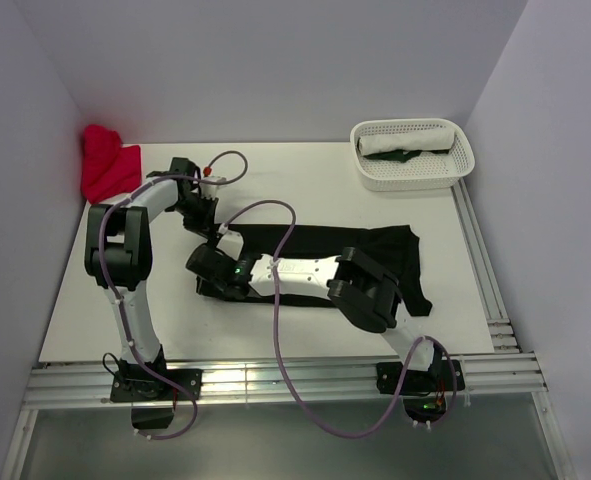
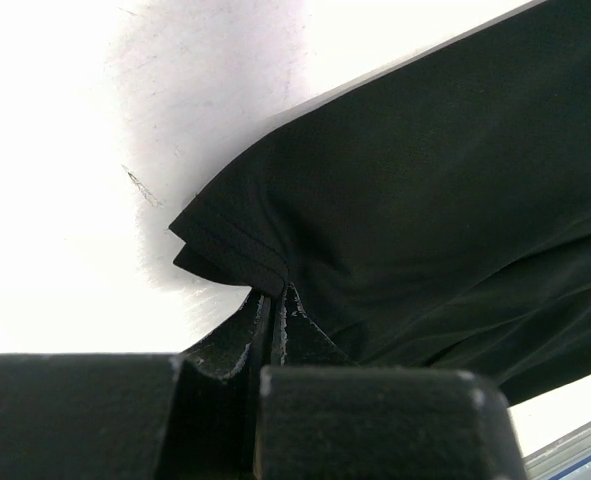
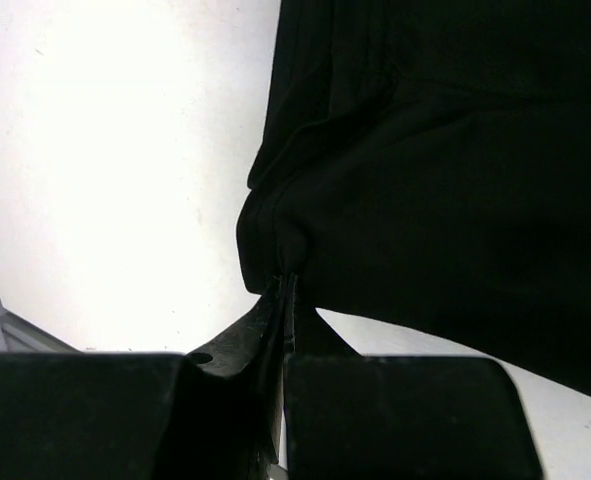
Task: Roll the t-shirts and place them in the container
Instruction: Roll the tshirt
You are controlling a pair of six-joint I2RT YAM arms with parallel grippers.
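- White table (image 1: 305, 185), with pale walls on three sides.
- Left gripper (image 2: 275, 300) is pinched tight on the far-left corner of the black t-shirt (image 2: 425, 200); right gripper (image 3: 287, 285) clamps its near-left corner.
- That shirt lies as a long strip across the table's middle.
- Judged best: lift both corners level, keep the edge taut, roll rightward evenly.
- Red t-shirt (image 1: 110, 165) is heaped far left; basket (image 1: 415, 182) sits far right.
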